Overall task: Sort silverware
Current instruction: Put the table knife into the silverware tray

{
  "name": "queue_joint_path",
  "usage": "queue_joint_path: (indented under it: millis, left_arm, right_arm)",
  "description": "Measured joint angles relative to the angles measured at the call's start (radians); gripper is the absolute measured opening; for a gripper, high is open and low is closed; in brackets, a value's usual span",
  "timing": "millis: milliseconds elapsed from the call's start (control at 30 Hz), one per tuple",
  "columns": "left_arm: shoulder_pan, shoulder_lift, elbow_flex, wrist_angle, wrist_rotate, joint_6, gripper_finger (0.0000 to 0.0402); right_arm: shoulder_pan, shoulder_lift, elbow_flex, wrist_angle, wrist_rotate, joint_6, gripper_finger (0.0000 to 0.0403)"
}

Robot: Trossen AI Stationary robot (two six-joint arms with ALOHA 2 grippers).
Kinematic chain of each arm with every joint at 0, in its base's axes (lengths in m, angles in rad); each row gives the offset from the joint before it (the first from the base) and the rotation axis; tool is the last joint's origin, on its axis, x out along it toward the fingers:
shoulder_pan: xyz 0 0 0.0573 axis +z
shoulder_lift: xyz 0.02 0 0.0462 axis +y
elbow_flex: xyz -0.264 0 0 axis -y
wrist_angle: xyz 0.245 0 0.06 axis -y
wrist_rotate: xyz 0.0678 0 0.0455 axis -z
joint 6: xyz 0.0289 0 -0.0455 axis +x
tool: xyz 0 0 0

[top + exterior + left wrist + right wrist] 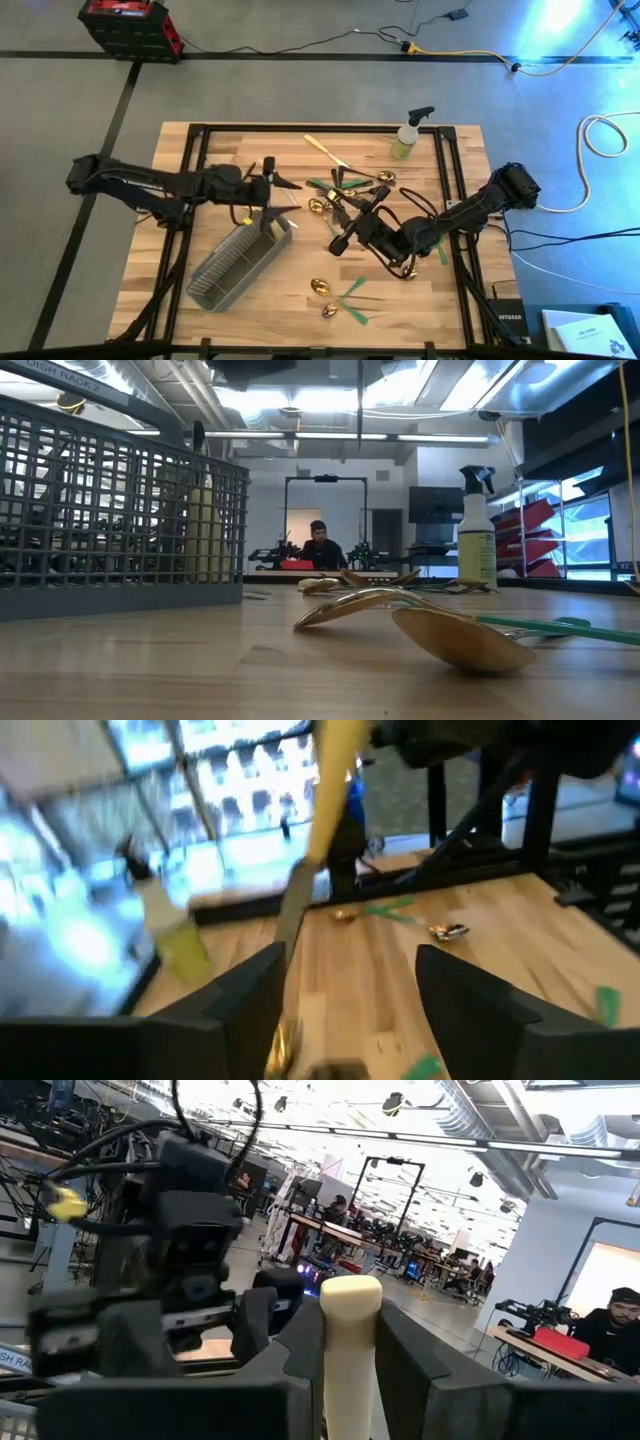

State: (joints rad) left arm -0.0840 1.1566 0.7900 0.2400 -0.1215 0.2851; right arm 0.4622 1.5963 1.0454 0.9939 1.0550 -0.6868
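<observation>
Left gripper (275, 192) parted at frame centre-left above the mesh caddy (238, 265), nothing between its fingers — right gripper (340, 240) clamped on a cream handle (348, 1350), head hidden, remaining silverware (345, 190) scattered mid-table.

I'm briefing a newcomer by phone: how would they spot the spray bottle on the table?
Start at the wooden table seen from above and go to its far edge, toward the right corner. The spray bottle stands upright there, beyond the scattered silverware. It is the only tall thing there: yellow-green body, dark trigger head.
</observation>
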Motion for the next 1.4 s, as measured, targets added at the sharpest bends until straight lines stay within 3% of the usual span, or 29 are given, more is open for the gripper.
queue_joint_path:
  millis: [100,267,433,567,667,933,1167,1400]
  left_arm:
    - [-0.039,0.068,-0.001,0.143,-0.037,0.139,0.0233]
    - [-0.08,0.158,0.001,0.412,-0.261,0.193,0.0246]
    - [-0.109,0.242,0.001,0.548,-0.281,0.228,0.0247]
    - [-0.116,0.29,0.0,0.64,-0.378,0.259,0.0248]
    - [-0.115,0.313,0.001,0.703,-0.375,0.262,0.0248]
    - [-0.116,0.389,0.069,0.711,-0.312,0.233,0.0247]
    - [-0.112,0.442,0.132,0.72,-0.413,0.299,0.0247]
    - [-0.11,0.443,0.142,0.747,-0.422,0.298,0.0247]
  right_arm:
    - [-0.005,0.0,0.001,0.001,0.0,0.002,0.0042]
    - [-0.006,0.0,0.001,0.002,0.004,0.006,0.0042]
    - [-0.006,0.0,0.001,0.006,0.003,0.008,0.0042]
    - [-0.006,0.0,0.001,0.008,0.004,0.024,0.0042]
    - [-0.011,0.0,0.001,0.007,0.005,0.025,0.0042]
    - [-0.019,0.0,0.001,0.006,-0.001,0.031,0.0042]
    - [-0.018,0.0,0.001,0.005,-0.01,0.032,0.0042]
    - [-0.018,0.0,0.001,0.0,-0.015,0.032,0.0042]
